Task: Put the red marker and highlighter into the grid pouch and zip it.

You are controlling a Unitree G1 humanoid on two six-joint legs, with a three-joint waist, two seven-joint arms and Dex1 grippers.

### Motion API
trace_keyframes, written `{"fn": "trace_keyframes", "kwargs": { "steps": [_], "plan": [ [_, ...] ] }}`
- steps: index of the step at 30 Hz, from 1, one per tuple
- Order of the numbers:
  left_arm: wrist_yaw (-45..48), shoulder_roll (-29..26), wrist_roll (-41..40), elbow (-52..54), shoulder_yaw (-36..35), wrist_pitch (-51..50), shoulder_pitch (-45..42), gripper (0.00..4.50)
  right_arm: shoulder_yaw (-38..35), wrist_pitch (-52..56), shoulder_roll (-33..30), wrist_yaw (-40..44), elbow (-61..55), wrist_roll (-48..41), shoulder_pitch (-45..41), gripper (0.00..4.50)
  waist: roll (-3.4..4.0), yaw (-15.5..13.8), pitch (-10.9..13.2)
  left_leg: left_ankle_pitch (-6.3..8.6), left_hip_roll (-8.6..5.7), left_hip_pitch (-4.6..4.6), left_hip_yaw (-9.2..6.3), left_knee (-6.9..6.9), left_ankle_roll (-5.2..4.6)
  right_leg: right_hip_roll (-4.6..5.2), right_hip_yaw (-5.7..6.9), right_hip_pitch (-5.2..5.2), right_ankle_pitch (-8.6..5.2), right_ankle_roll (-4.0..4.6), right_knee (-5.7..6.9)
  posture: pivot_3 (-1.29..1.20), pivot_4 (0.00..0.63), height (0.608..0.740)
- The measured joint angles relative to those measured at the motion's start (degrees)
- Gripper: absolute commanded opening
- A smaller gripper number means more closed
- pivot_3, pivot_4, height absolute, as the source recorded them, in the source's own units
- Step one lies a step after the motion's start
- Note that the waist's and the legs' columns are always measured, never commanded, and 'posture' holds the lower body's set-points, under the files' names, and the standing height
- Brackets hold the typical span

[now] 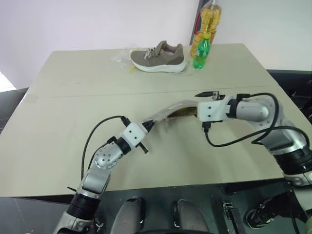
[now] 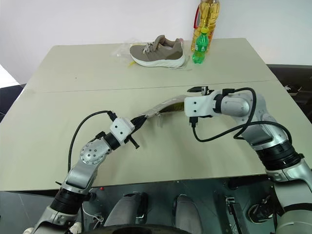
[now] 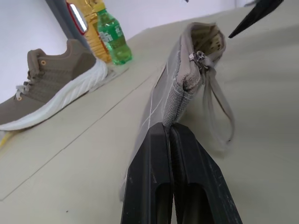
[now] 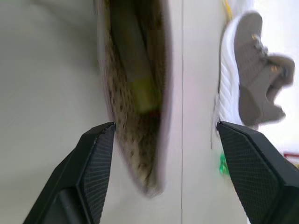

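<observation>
The grid pouch (image 1: 165,113) hangs lifted off the table at mid-table, its mouth gaping toward the right. My left gripper (image 3: 169,128) is shut on the pouch's near end, with the fabric pinched between its fingers. The zipper pull (image 3: 198,56) sits at the open end, and a loop strap (image 3: 219,112) dangles below it. My right gripper (image 4: 164,125) stands open just at the mouth, holding nothing. A yellow-green highlighter (image 4: 140,79) lies inside the pouch against the mesh lining. The red marker is hidden.
A brown shoe (image 1: 160,58) with a white sole lies at the table's far side, on a clear plastic bag (image 1: 122,56). A green bottle (image 1: 200,51) and a tall yellow oil bottle (image 1: 209,19) stand to its right. The table (image 1: 63,136) is bare on the left.
</observation>
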State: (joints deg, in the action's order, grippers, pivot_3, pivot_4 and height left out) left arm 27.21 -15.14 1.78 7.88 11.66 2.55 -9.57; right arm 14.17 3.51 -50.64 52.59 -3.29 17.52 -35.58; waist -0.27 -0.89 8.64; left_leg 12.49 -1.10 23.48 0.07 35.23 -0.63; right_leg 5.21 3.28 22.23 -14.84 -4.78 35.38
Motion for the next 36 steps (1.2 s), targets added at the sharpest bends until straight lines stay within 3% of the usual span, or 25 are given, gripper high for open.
{"fn": "trace_keyframes", "kwargs": {
  "steps": [4, 11, 16, 22, 29, 36],
  "plan": [
    [-1.0, 2.6, -4.1, 1.0, -2.5, -3.2, -0.7, 0.00, -5.3, 6.1, 1.2, 1.7, 0.4, -6.4, 0.1, 3.70, 0.00, 0.0, 0.0, 0.00, 0.01, 0.00, 0.00, 0.00, 0.00, -0.01, 0.00, 0.00, 0.01, -0.02, 0.02, 0.00, 0.150, 0.731],
    [-3.0, 7.2, -10.2, 1.2, -5.7, -8.8, -6.0, 0.00, -15.0, 34.2, 8.6, 5.6, -12.0, -29.8, 3.8, 3.70, -0.02, 0.0, 0.0, 0.00, 0.01, 0.00, -0.02, 0.03, -0.01, 0.01, 0.01, -0.05, 0.02, -0.03, 0.03, 0.00, 0.150, 0.731],
    [-3.9, 9.7, -12.5, 1.0, -5.7, -11.6, -7.6, 0.00, -14.3, 46.0, 18.5, -4.1, -15.2, -34.1, 6.6, 3.70, -0.02, 0.1, 0.0, 0.00, -0.01, 0.01, -0.04, 0.04, -0.01, 0.00, 0.00, 0.01, 0.02, -0.02, 0.11, 0.00, 0.150, 0.731],
    [-6.4, 12.4, -12.5, -0.2, -5.8, -13.6, -8.3, 0.00, -15.7, 45.2, 19.9, -10.6, -15.0, -34.7, 5.2, 3.70, -0.02, -0.1, 0.0, 0.00, -0.07, 0.02, -0.04, 0.05, -0.01, -0.01, 0.02, -0.02, 0.02, -0.03, 0.10, 0.00, 0.150, 0.731],
    [-8.9, 15.5, -14.5, -1.7, -6.5, -17.0, -9.2, 0.00, -22.9, 44.2, 17.7, -9.1, -14.7, -41.1, 3.6, 3.70, -0.03, 0.1, 0.0, 0.00, -0.05, 0.02, -0.04, 0.05, -0.02, -0.16, 0.02, -0.03, 0.02, -0.04, 0.10, 0.00, 0.150, 0.731],
    [-9.3, 18.5, -18.6, -1.7, -7.2, -20.5, -9.8, 0.00, -17.7, 49.1, 18.4, -9.8, -19.6, -45.3, 8.7, 3.70, -0.03, 0.1, 0.0, 0.00, -0.01, 0.02, -0.05, 0.07, -0.02, -0.15, 0.01, -0.02, 0.02, -0.04, 0.11, 0.00, 0.150, 0.731]
  ]
}}
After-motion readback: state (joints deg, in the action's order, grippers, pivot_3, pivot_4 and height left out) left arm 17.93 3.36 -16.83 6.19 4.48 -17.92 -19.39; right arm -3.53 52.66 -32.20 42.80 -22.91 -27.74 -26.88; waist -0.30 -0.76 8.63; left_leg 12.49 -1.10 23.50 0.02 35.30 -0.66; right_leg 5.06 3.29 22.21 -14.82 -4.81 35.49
